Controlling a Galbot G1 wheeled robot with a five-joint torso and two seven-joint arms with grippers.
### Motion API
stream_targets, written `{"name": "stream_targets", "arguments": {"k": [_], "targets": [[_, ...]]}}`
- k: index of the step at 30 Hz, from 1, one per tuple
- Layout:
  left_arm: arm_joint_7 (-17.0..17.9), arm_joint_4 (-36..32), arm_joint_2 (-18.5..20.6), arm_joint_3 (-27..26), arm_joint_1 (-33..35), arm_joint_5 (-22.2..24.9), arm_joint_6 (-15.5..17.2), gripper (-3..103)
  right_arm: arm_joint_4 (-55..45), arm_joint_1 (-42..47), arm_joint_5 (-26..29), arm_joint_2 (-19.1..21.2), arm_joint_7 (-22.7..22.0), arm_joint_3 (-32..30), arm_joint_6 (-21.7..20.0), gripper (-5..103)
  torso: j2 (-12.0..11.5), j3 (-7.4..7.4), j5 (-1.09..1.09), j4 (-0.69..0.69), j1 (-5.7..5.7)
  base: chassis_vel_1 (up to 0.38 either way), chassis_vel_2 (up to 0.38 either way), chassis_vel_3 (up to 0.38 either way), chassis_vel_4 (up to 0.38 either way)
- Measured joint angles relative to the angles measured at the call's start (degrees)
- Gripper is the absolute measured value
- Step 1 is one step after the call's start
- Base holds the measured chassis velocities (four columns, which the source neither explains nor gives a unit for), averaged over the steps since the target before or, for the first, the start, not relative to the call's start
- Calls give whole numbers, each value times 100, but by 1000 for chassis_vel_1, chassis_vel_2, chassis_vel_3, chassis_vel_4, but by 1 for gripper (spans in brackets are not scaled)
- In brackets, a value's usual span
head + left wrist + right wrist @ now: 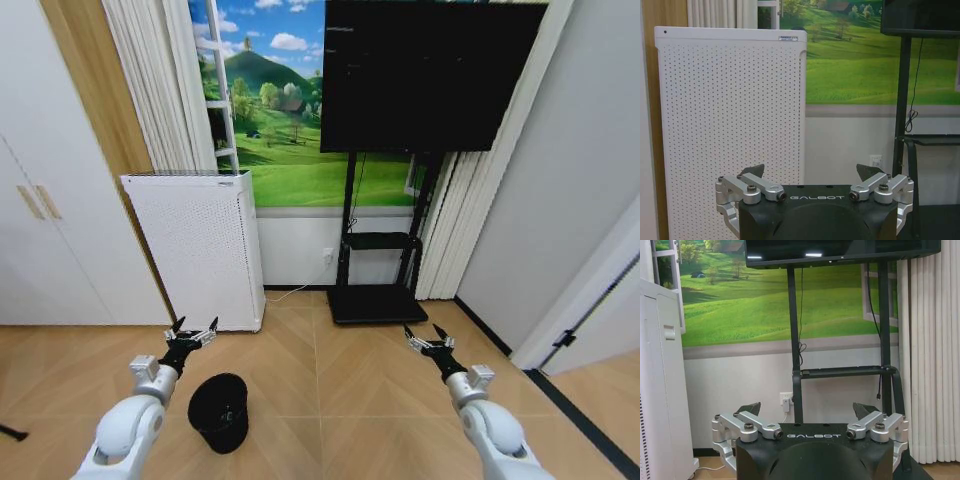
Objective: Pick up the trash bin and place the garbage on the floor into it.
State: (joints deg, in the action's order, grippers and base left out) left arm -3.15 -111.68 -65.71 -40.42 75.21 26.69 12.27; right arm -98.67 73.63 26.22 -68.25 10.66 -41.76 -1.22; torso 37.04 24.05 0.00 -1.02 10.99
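The trash bin [219, 410], small, black and round, stands on the wooden floor at the lower left of the head view. My left gripper [192, 330] hangs open above and slightly left of it, not touching it, with nothing between its fingers. The same left gripper [810, 172] faces the white perforated appliance in the left wrist view. My right gripper [426, 335] is held open over bare floor on the right, well away from the bin. In its own wrist view the right gripper [807, 410] points at the TV stand. The garbage is out of view.
A white perforated appliance [195, 250] stands against the wall just beyond the bin. A black TV stand [375, 285] with a large screen [425, 70] is at the back centre. White cupboard doors [40, 220] are on the left, and curtains [932, 355] and a grey wall on the right.
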Motion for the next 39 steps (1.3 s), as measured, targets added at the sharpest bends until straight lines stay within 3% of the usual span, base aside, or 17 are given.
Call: {"name": "stream_targets", "arguments": {"k": [23,39], "targets": [[94,144,-29,-21,-39,113,-23,100,-144,59,-177,-165,-171,15,-262,100,626,367,0,0,259,0,0,0,0],[166,107,-133,119,-36,93,-30,100,-126,169,-302,-134,-167,-30,-269,100,662,388,0,0,277,0,0,0,0]]}}
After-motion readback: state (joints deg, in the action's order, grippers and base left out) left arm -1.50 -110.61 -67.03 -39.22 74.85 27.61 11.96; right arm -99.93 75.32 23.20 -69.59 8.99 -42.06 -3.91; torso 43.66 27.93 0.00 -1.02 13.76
